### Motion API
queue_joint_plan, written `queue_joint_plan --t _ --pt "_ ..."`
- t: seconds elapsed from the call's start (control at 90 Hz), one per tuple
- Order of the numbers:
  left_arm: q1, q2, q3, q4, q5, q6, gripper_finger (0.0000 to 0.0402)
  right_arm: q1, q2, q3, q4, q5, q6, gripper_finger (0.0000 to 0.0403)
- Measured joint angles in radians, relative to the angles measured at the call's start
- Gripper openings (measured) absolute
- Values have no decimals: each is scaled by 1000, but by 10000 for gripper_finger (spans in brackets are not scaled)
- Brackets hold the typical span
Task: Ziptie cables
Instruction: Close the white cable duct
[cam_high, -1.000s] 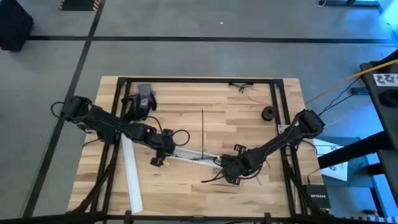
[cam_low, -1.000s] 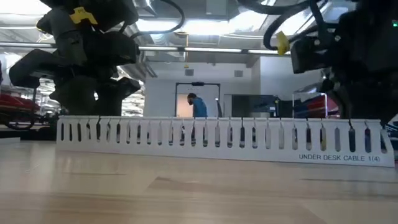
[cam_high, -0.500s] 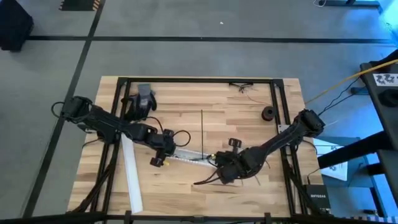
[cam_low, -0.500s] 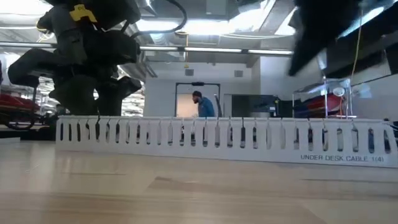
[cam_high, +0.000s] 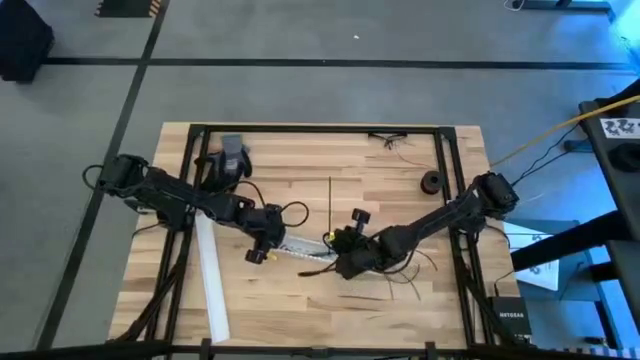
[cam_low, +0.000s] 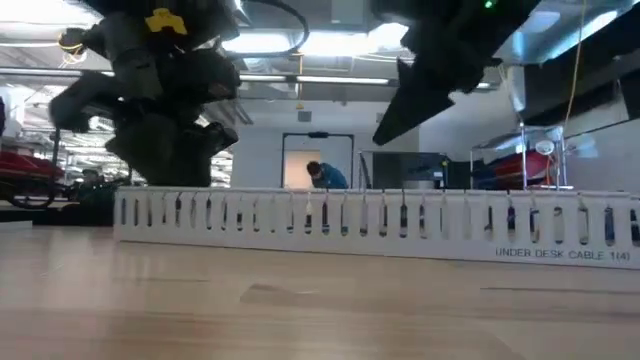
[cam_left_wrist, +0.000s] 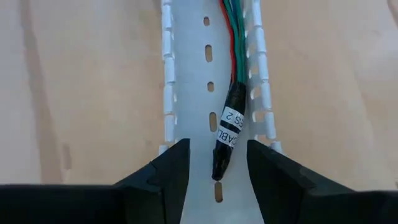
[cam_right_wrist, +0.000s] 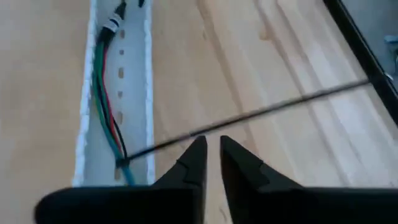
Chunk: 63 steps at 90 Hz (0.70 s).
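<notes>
A white slotted tray (cam_high: 300, 250) (cam_low: 370, 215) lies mid-table. The cables (cam_left_wrist: 235, 37) (cam_right_wrist: 102, 93), green, red and dark wires, lie along its channel and end in a black labelled sleeve (cam_left_wrist: 227, 124). My left gripper (cam_high: 262, 243) (cam_left_wrist: 219, 162) is open at the tray's left end, one finger on each side of the sleeve. The ziptie (cam_high: 329, 205) (cam_right_wrist: 280, 109), a thin straight black strip, sticks up above the wood with its near end at the tray. My right gripper (cam_high: 336, 262) (cam_right_wrist: 211, 146) hovers at the tray's right part, fingers almost together, tips just short of the ziptie. My left gripper's fingers (cam_left_wrist: 168, 171) cover the tray's two side walls at its left end, pointing down; whether they touch the tray, I cannot tell. My right gripper's fingertips (cam_right_wrist: 198, 149) stand right beside the ziptie's near part (cam_right_wrist: 208, 134); whether they touch it, I cannot tell.
A second white slotted strip (cam_high: 212, 285) lies slanted at the left. A black roll (cam_high: 432, 181), a grey object (cam_high: 232, 157) and loose wires (cam_high: 395, 140) sit toward the far edge. More thin wires (cam_high: 405, 272) trail right of my right gripper. A person (cam_low: 325, 175) stands in the room behind.
My right gripper has gone toward the table's left and far edges, from right of the tray to its right part beside the ziptie's near end. My left gripper and the tray have shifted a little toward the table's right.
</notes>
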<state>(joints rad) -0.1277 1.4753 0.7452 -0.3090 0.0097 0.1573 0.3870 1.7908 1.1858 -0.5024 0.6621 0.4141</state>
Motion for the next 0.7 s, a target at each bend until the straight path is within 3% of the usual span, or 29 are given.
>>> queue_joint_plan --t 0.2,0.478,0.7 --pt "88 -2 45 -25 -4 15 155 -71 0 -67 96 -14 -131 121" --pt "135 2 195 -255 -37 62 155 -128 0 -90 147 -183 -206 184" --pt "122 -10 278 -510 -41 -133 155 -125 0 -87 218 -154 -271 195"
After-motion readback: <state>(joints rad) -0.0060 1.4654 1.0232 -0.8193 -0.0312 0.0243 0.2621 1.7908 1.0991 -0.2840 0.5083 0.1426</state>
